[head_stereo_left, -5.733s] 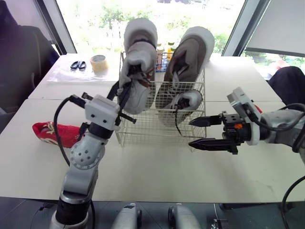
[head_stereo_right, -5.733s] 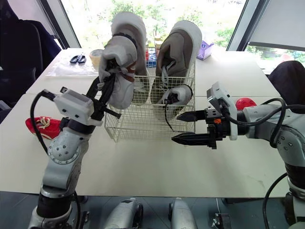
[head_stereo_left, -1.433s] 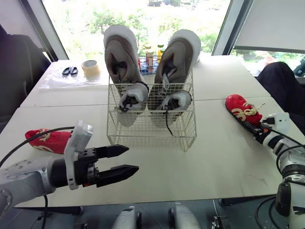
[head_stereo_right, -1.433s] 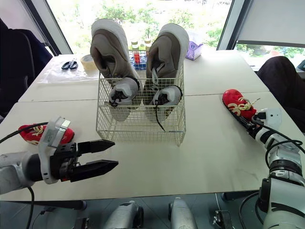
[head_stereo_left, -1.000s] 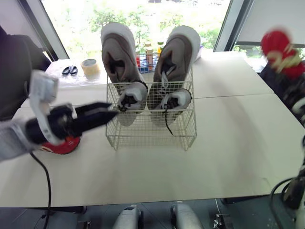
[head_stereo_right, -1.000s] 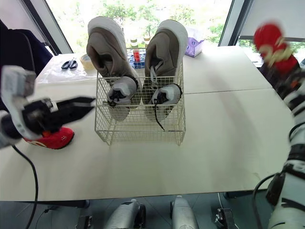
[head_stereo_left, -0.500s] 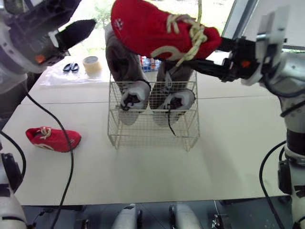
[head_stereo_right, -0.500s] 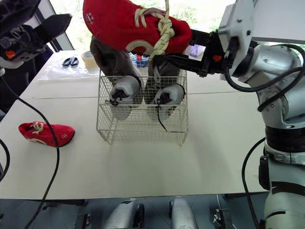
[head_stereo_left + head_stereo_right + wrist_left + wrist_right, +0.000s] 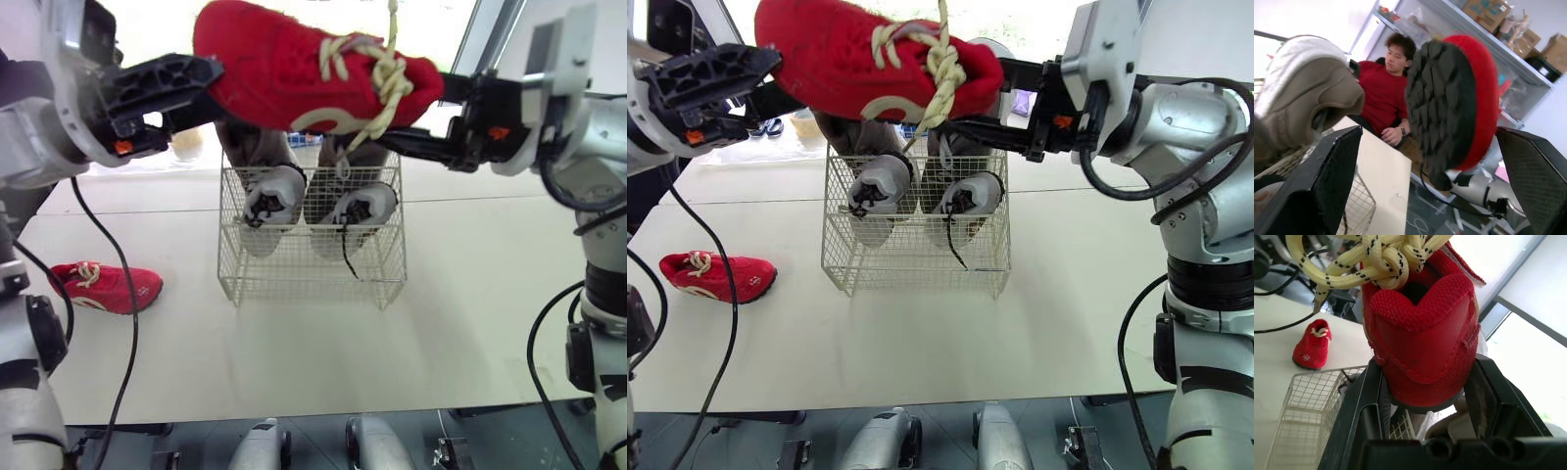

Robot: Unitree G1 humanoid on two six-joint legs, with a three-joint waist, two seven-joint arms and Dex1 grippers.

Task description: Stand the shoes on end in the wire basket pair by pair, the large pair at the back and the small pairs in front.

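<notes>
- The right jaws are clamped on the heel of a red shoe point(image 9: 313, 69). In the right wrist view the heel sits squeezed between the two black fingers point(image 9: 1352, 421).
- The red shoe is held high and roughly level, toe to the left and heel to the right. Its knotted cream laces point(image 9: 387, 76) face the head camera.
- In the head views it hangs above the rim of the basket point(image 9: 294, 279) and covers the upper parts of the shoes at the back.
- The left jaws are spread wide at the shoe's toe. In the left wrist view the black-soled toe stands between the two fingers, with a gap showing on each side.
- The basket stands on the worktop point(image 9: 294, 372), about midway across it.
- The large pair point(image 9: 1308, 93), tan with white soles, stands on end side by side at the back of the basket and rises well over the rim.
- The small pair point(image 9: 362, 204), grey, stands on end just in front of the large pair, toes down and openings toward the camera. A black lace hangs down from the right one.
- A second red shoe point(image 9: 103, 286) lies sole down on the worktop, left of the basket and well apart from it, toe toward the basket.
- In the left wrist view a person point(image 9: 1386, 93) in a red top sits beyond the worktop.
</notes>
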